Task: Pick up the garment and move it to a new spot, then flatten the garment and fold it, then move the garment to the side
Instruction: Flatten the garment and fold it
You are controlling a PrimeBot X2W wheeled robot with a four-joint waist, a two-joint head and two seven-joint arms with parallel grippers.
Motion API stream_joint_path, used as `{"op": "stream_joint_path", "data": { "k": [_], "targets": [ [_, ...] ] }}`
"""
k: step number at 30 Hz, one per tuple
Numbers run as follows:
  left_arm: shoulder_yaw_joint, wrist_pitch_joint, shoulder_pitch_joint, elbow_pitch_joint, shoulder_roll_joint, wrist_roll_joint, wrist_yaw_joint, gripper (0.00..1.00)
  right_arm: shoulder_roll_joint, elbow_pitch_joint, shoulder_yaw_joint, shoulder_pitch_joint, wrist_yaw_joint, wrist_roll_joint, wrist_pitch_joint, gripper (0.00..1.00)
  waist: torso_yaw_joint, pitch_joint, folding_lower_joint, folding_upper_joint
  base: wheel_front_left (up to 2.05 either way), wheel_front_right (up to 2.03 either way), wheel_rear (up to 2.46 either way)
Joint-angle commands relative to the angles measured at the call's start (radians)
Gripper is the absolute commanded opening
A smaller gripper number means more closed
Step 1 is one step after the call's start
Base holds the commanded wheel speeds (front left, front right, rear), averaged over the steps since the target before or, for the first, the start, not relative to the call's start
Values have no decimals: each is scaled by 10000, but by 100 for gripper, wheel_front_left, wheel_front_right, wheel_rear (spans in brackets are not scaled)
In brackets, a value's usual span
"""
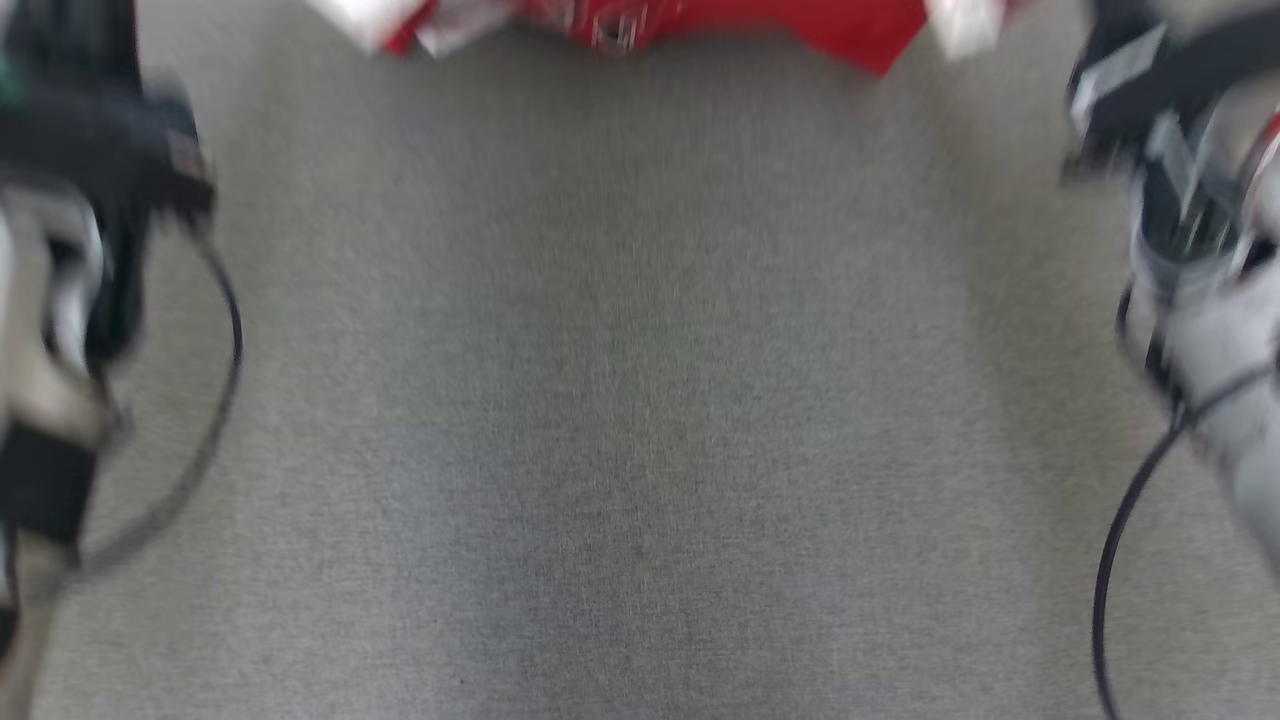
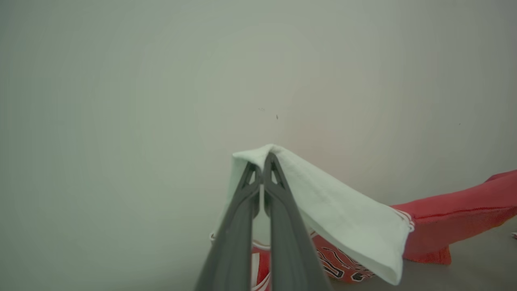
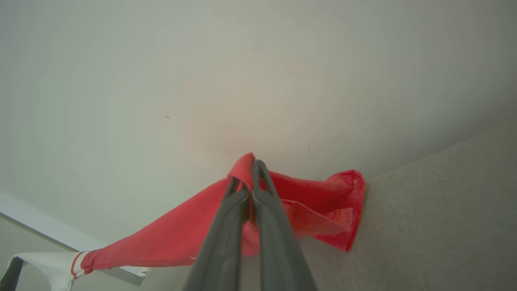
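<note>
Head view, blurred: a flat grey fabric surface spreads out, and the red cloth garment with white sleeves sits at its far edge. The pale left arm and right arm flank the surface, each trailing a thin black cable; their fingers cannot be made out here.

Left wrist view: the left gripper has its dark fingers pressed together on a white sleeve, which drapes over the tips. The red body, with black-and-white lettering, trails down toward the surface, a pale wall behind it.

Right wrist view: the right gripper is clamped on a red fold, above the surface's edge.
</note>
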Motion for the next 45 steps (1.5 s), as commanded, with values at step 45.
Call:
{"op": "stream_joint_path", "data": {
  "k": [45],
  "targets": [
    [1680, -45, 13163, -3420, -2216, 655, 1531, 0, -1563, -3548, 579, 11229, 4, 2649, -958, 0, 596, -4144, 1, -1, 0, 0, 0]
  ]
}}
